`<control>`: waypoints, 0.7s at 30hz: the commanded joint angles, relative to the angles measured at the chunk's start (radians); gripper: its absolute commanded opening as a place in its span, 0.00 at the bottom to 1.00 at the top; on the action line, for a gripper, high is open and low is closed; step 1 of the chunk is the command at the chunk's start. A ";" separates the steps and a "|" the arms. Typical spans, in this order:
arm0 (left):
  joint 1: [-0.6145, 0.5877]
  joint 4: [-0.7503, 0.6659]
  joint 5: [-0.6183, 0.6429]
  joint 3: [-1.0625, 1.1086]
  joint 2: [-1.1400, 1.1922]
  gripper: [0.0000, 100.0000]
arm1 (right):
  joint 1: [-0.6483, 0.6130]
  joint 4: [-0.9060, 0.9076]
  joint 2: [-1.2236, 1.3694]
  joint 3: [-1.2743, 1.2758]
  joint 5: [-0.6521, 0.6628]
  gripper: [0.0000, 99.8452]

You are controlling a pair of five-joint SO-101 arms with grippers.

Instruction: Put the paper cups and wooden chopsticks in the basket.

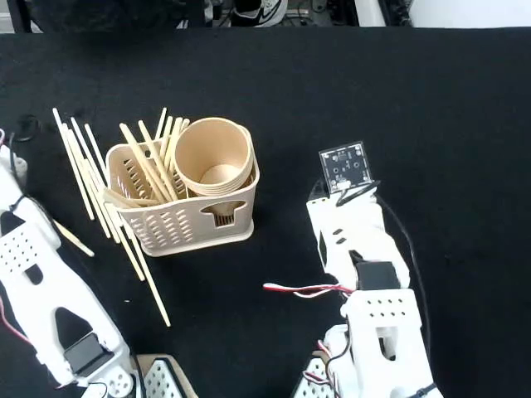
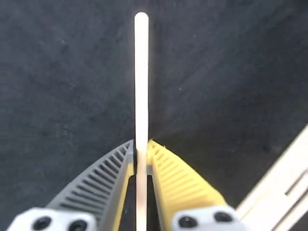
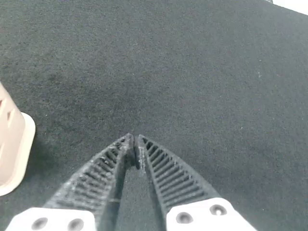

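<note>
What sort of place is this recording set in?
Probably a robotics lab workbench: a black cloth-covered table, two white plastic robot arms, and a beige slotted plastic basket holding tan paper cups and wooden chopsticks.

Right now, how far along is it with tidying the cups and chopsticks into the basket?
The paper cups sit stacked in the basket with several chopsticks. The left arm's jaws are shut on one chopstick. Loose chopsticks beside the basket remain.

Black cloth [image 1: 465, 99] w/ pale strip [image 1: 473, 12] beyond far edge
</note>
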 commanded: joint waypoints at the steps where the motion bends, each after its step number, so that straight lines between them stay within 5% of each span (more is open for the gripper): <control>1: -0.019 0.011 0.002 0.012 -0.190 0.03 | 0.005 -0.018 -0.008 -0.013 0.009 0.01; 6: -0.028 0.012 0.002 0.168 -0.437 0.03 | 0.005 -0.018 -0.008 -0.013 0.009 0.01; 21: 0.094 -0.092 -0.071 1.098 -1.324 0.03 | 0.005 -0.018 -0.008 -0.013 0.009 0.01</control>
